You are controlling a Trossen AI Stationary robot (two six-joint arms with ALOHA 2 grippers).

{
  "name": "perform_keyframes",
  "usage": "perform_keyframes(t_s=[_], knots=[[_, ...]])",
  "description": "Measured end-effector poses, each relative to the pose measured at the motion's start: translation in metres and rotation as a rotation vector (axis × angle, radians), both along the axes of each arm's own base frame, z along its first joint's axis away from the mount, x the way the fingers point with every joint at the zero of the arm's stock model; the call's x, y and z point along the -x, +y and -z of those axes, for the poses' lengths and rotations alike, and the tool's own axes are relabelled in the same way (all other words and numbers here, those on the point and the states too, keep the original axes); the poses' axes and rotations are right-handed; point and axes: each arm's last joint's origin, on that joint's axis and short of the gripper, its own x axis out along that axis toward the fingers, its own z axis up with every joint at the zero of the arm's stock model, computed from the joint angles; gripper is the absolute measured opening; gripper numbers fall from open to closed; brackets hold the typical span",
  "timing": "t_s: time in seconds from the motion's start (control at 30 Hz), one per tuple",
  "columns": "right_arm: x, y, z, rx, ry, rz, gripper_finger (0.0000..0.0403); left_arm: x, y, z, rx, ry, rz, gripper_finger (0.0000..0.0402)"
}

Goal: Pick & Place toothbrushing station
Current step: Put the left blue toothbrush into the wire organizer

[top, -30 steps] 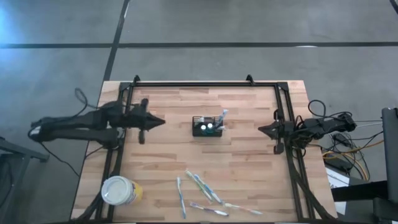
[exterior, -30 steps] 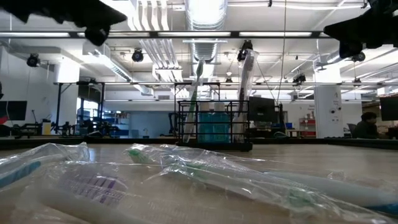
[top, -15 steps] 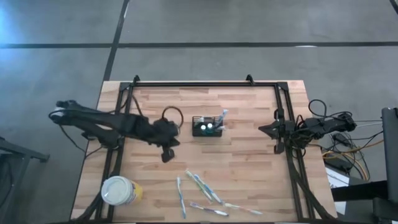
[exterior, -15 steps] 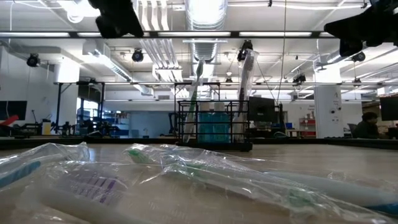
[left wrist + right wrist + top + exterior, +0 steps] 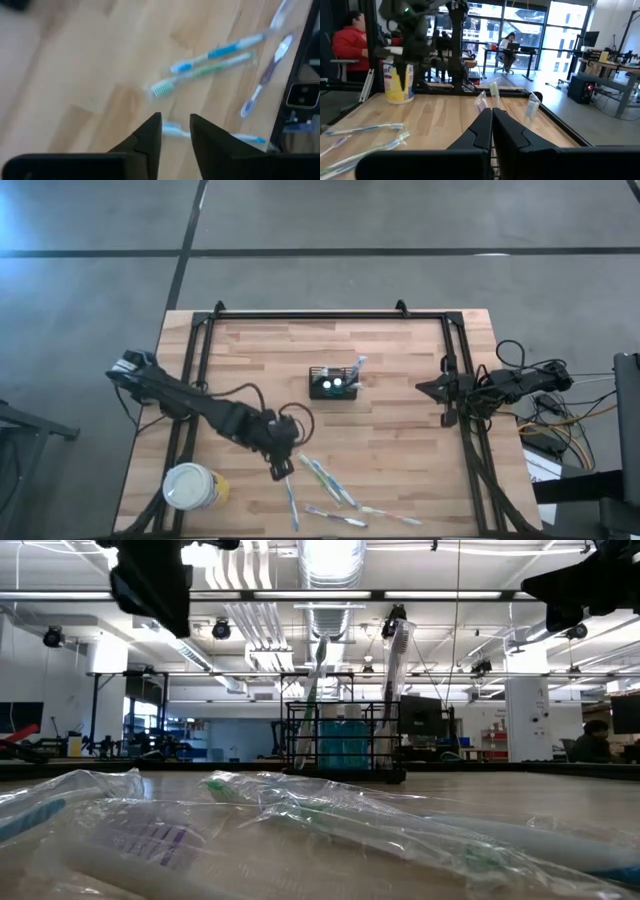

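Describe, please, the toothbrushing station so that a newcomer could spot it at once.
Look at the wooden table from above: the toothbrushing station stands near its centre. It is a small black slatted rack with brushes standing upright in it, unlike the wrapped toothbrushes lying flat near the front edge.

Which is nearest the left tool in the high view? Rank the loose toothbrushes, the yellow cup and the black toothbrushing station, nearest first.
Measured from the left tool, over the table's front half:
1. Loose toothbrushes: right beside it, toward the front.
2. and 3. Toothbrushing station, at the table's middle, and yellow cup, at the front left corner: too close to call.
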Motion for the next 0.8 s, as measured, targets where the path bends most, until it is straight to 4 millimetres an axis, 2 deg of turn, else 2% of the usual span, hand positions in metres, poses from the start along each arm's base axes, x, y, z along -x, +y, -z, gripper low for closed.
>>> perform_keyframes(t_s=[0.17,0.37,0.43,0.63,0.8], knots=[[0.0,0.0,0.0,-0.003,0.001,-0.001,0.0009,-0.004,-0.022,0.017,0.018,0.06,0.005,0.0129],[0.0,0.0,0.0,0.003,0.001,-0.001,0.0009,-0.012,-0.042,0.028,-0.011,0.077,0.156,0.0126],[0.0,0.0,0.0,0.004,0.002,-0.001,0.0009,-0.017,-0.05,0.03,-0.041,0.056,0.243,0.0127],[0.0,0.0,0.0,0.005,0.003,-0.003,0.0009,-0.028,-0.08,0.03,-0.244,-0.023,0.691,0.0136],[0.0,0.0,0.0,0.003,0.004,-0.008,0.0009,-0.037,-0.085,0.035,-0.378,0.053,0.847,0.0157]])
